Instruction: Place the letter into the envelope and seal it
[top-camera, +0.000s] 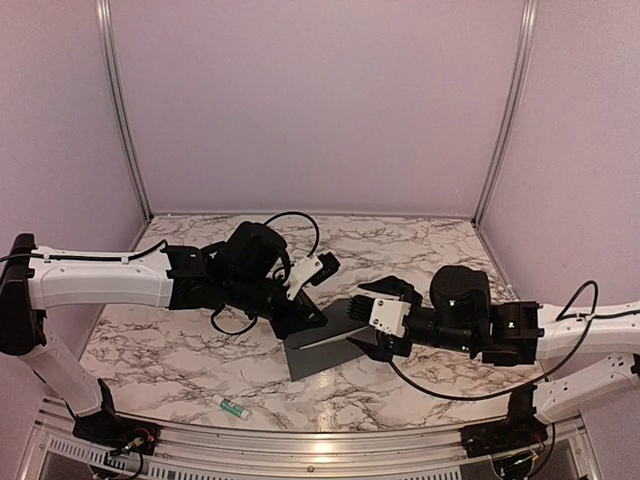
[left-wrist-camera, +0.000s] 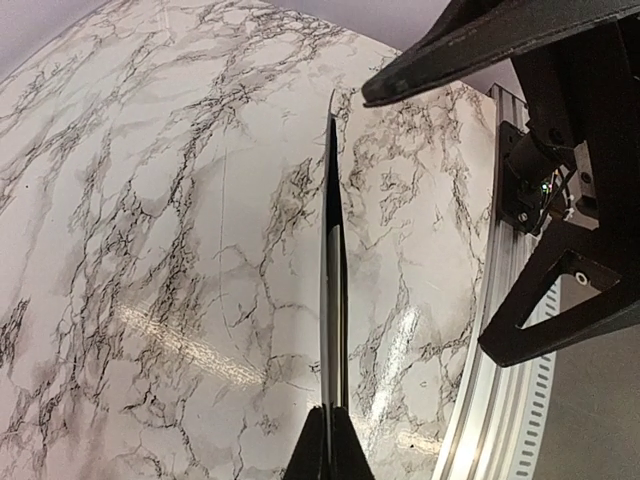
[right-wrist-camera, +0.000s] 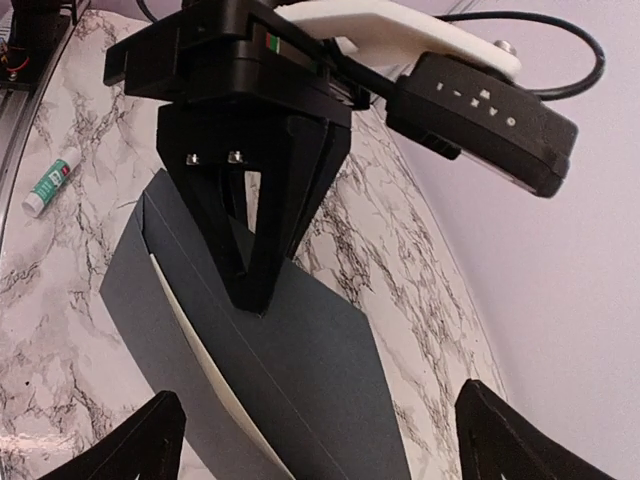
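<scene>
Right gripper (right-wrist-camera: 320, 395): jaws spread wide, gripping nothing, poised just over the near end of the envelope (top-camera: 318, 352). Left gripper (left-wrist-camera: 331, 445): pinched shut on the envelope's opposite edge, holding it tilted above the marble table (top-camera: 150, 340). Letter (right-wrist-camera: 205, 345): tucked inside, only a cream sliver showing along the opening.

Risks as judged:
- Single pinch point, so possible sag or pivot.
- Letter creeping back out if tipped further.
- Sealing not yet done, with the glue tube (top-camera: 231, 406) well apart.
</scene>
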